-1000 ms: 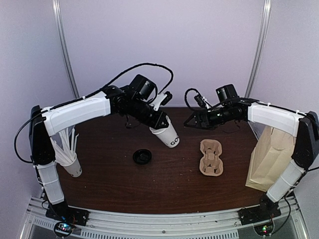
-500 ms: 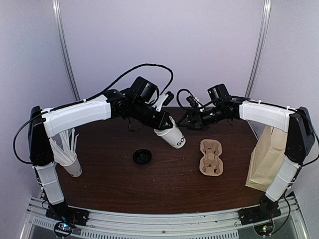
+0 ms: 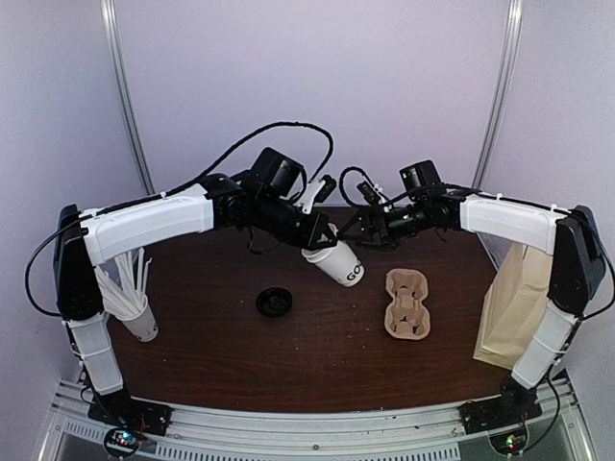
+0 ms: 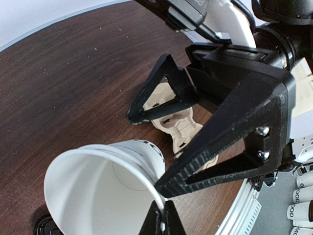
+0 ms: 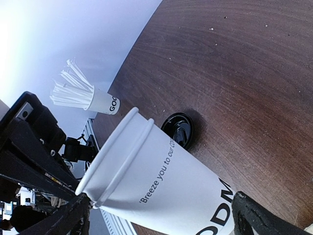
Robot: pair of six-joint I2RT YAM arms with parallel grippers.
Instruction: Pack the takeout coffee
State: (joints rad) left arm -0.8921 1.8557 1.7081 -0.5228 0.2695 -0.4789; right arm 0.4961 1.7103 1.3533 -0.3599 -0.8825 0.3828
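Layout of the table (image 3: 221,365): the lid (image 3: 275,303) lies left of centre, the cup carrier (image 3: 407,305) right of centre, the cup of straws (image 3: 141,322) at the left edge, and the paper bag (image 3: 519,307) at the right edge. Above the far middle, the tilted paper cup (image 3: 333,263) hangs off the table, its rim in the left gripper (image 3: 320,240). The right gripper (image 3: 353,229) is just beside it, to the far right.

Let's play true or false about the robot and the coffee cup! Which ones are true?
The left gripper pinches the rim of the white cup. True.
The black lid is on the cup. False: it lies on the table, and the cup is open.
The right gripper is open. True.
The cup sits in the brown carrier. False: the carrier is empty; the cup is held tilted.
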